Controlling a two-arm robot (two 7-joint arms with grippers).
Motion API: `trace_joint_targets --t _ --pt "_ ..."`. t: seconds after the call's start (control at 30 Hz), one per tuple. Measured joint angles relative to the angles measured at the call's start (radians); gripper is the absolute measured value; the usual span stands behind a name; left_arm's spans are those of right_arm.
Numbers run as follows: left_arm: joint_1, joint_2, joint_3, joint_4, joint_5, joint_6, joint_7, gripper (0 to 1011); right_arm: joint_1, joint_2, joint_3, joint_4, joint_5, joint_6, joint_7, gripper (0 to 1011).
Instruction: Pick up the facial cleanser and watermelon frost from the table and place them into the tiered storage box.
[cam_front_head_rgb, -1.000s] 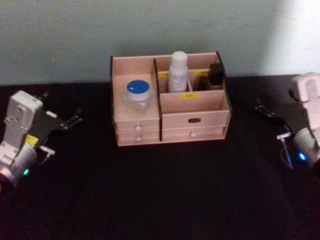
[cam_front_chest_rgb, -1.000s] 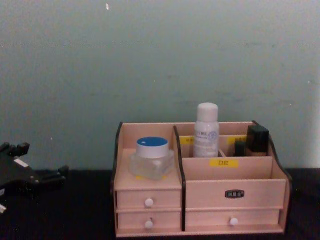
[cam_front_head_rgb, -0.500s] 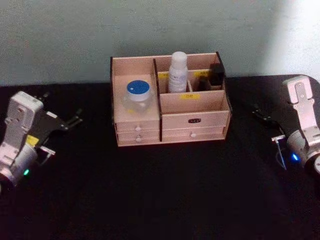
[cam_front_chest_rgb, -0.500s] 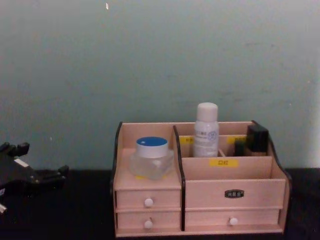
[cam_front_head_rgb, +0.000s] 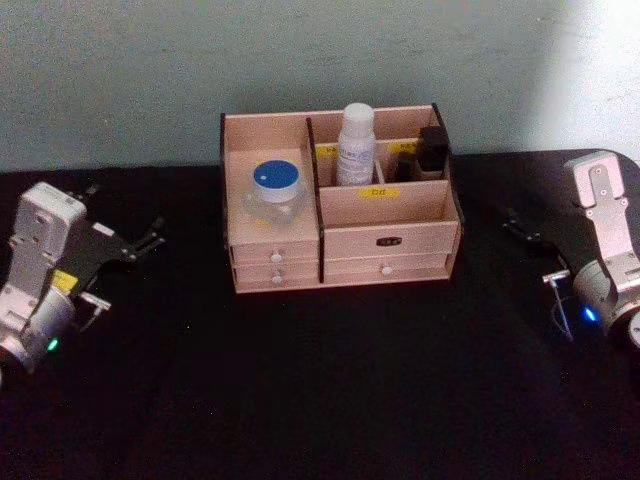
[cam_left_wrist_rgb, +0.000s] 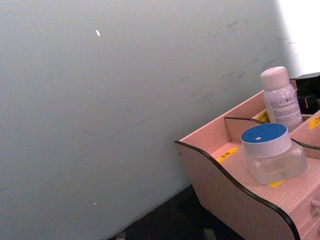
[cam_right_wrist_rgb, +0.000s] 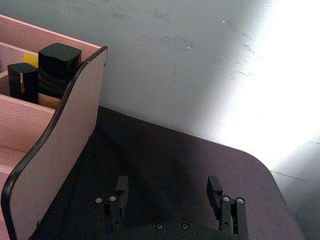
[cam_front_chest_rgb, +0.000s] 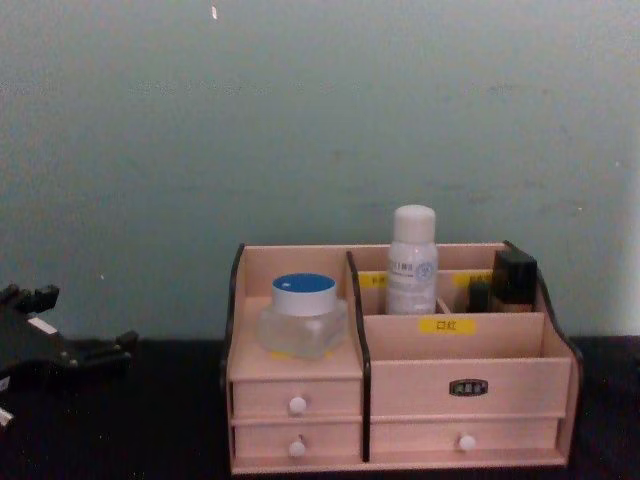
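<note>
The tiered storage box (cam_front_head_rgb: 400, 212) stands at the back middle of the black table. The facial cleanser (cam_front_head_rgb: 355, 146) stands upright in its rear middle compartment, and the chest view shows it (cam_front_chest_rgb: 412, 260) from the front. The watermelon frost (cam_front_head_rgb: 275, 190) sits on the left shelf above the small drawers, blue lid up (cam_front_chest_rgb: 303, 316). My left gripper (cam_front_head_rgb: 150, 236) rests open at the left, well apart from the box. My right gripper (cam_front_head_rgb: 528, 232) rests at the right. In the right wrist view its fingers (cam_right_wrist_rgb: 216, 192) stand apart with nothing between them.
Two black blocks (cam_front_head_rgb: 430, 150) fill the box's rear right compartment. A pale wall (cam_front_head_rgb: 320, 50) rises right behind the box. Black tabletop (cam_front_head_rgb: 330, 380) stretches in front of the box and to both sides, between the two arms.
My right arm has shifted a little inward and settled. The left arm, the box, the bottle and the jar have not moved.
</note>
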Motion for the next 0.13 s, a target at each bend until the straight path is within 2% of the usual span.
trace_joint_targets --t 0.13 --pt "0.0 0.0 0.0 0.0 0.0 0.0 0.0 1001 0.0 0.0 -0.001 0.0 0.0 0.0 0.0 1003"
